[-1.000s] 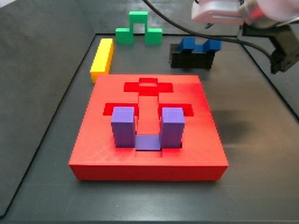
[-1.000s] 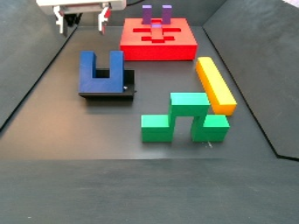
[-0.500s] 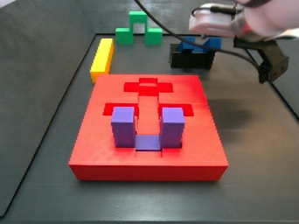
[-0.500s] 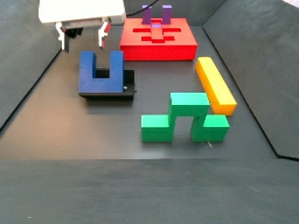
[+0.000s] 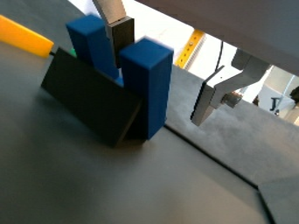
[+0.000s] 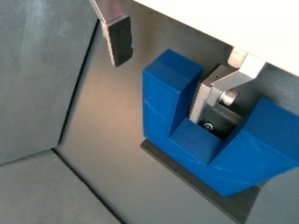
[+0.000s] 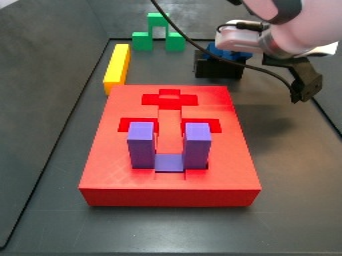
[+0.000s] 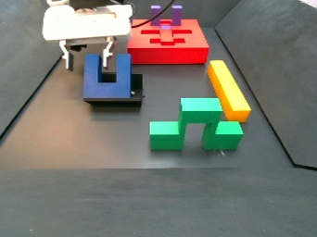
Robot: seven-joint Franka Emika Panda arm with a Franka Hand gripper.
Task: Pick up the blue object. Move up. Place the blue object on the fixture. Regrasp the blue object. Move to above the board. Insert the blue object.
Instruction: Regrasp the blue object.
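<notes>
The blue object [image 8: 107, 83] rests on the black fixture [image 8: 126, 99] with its two prongs pointing up, left of the red board [image 8: 168, 46]. My gripper [image 8: 89, 57] is open and lowered over it. In both wrist views one prong [image 5: 146, 87] [image 6: 163, 96] stands between the fingers, untouched. One finger [image 6: 222, 92] sits in the slot between the prongs; the other finger [image 6: 119, 39] hangs outside. In a side view my gripper [image 7: 235, 45] covers most of the blue object [image 7: 230, 57] behind the board [image 7: 167, 175].
A purple U-shaped block [image 7: 167, 145] sits in the board's cutout. A long yellow bar [image 8: 228, 88] lies right of the fixture, with green blocks [image 8: 196, 123] nearer the front. Black tray walls [image 8: 37, 83] rise on the sides.
My gripper has come down from above and moved over the blue object, its open fingers now straddling one prong. The blue object and fixture have not moved.
</notes>
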